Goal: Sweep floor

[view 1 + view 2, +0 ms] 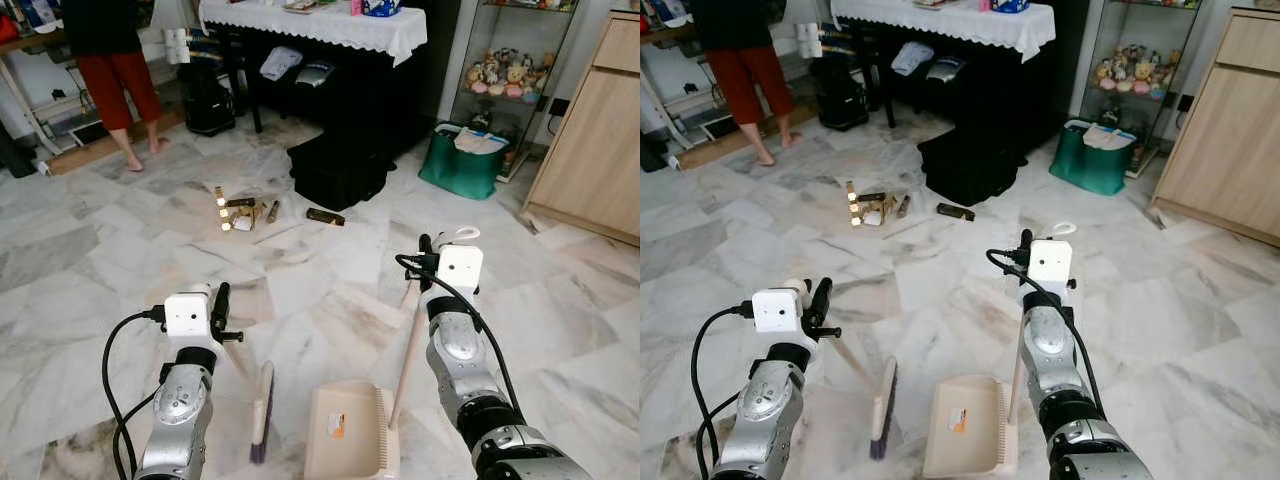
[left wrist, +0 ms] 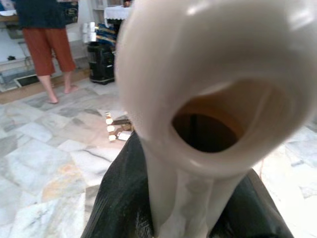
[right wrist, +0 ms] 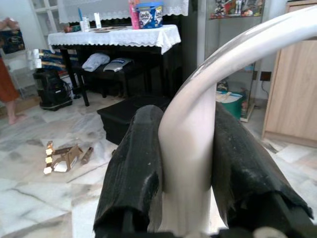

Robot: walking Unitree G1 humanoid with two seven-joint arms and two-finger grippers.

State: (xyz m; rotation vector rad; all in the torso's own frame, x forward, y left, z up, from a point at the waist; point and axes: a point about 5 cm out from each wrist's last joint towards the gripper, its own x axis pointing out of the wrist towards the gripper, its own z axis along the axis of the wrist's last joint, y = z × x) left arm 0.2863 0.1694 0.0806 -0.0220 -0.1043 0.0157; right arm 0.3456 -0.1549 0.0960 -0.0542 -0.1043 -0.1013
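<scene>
My left gripper (image 1: 220, 306) is shut on the pale handle of a hand brush (image 1: 262, 408), whose bristle head rests on the marble floor close in front of me. In the left wrist view the handle's holed end (image 2: 213, 99) sits between the black fingers (image 2: 124, 198). My right gripper (image 1: 430, 252) is shut on the long cream handle (image 3: 190, 139) of an upright dustpan (image 1: 345, 430) standing just right of the brush. A scatter of gold and brown litter (image 1: 240, 212) lies on the floor farther ahead, with one dark piece (image 1: 325, 216) to its right.
A black case (image 1: 340, 170) stands on the floor behind the litter, in front of a table with a white cloth (image 1: 310, 25). A person in red shorts (image 1: 115, 70) stands far left. A green bag (image 1: 462, 160) and a wooden cabinet (image 1: 595, 130) are at the right.
</scene>
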